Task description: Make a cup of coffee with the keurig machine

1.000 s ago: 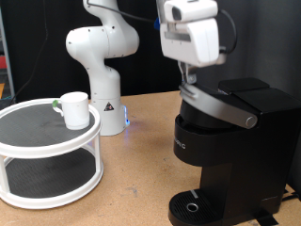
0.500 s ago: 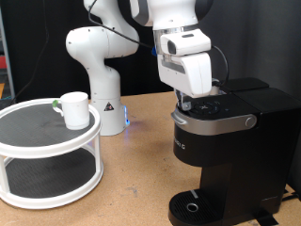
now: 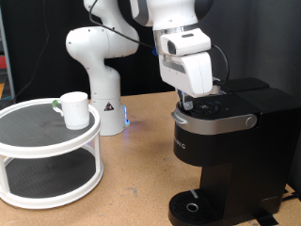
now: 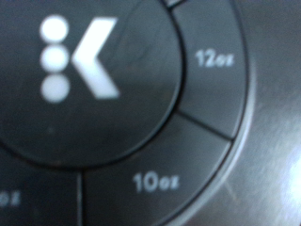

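The keurig machine (image 3: 226,141), matte black with a grey lid trim, stands at the exterior view's right with its lid down. My gripper (image 3: 193,101) presses down onto the round control panel on its top; the fingertips show below the hand. The wrist view is filled by that control panel (image 4: 103,85): a white K logo in the middle, with "12oz" and "10oz" segments around it. No fingers show there. The cup (image 3: 73,109), a white mug, stands on the top tier of a white round shelf (image 3: 47,155) at the exterior view's left.
The arm's white base (image 3: 99,66) rises behind the shelf, with a small blue light low beside it. The drip tray (image 3: 193,205) of the machine sits at the bottom. The wooden table (image 3: 136,179) runs between shelf and machine.
A second ago the lid stood raised with the hand above it. Since then the lid has come down and the hand has lowered onto the machine's top; nothing has moved in the last half second.
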You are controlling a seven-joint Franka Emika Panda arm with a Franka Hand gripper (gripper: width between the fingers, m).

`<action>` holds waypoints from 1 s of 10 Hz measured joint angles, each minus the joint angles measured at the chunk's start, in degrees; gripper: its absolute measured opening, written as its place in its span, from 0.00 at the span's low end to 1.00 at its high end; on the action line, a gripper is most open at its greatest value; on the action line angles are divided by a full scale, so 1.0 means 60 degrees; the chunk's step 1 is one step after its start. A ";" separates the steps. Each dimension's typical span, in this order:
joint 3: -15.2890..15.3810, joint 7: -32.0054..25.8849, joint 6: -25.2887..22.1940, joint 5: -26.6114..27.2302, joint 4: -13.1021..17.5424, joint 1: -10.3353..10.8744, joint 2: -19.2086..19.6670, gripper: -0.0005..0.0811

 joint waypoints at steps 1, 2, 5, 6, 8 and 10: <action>-0.0001 -0.0198 -0.0020 0.0548 0.0019 0.0039 0.0002 0.02; -0.0001 -0.0431 -0.0030 0.1192 0.0079 0.0096 -0.0006 0.02; -0.0002 -0.0552 -0.0630 0.2384 0.0644 0.0179 -0.0206 0.02; -0.0021 -0.0605 -0.1223 0.2419 0.0937 0.0179 -0.0290 0.02; -0.0052 -0.0598 -0.1484 0.2419 0.1084 0.0169 -0.0317 0.02; 0.0029 0.0598 -0.0152 0.2859 0.0653 0.0162 -0.0348 0.02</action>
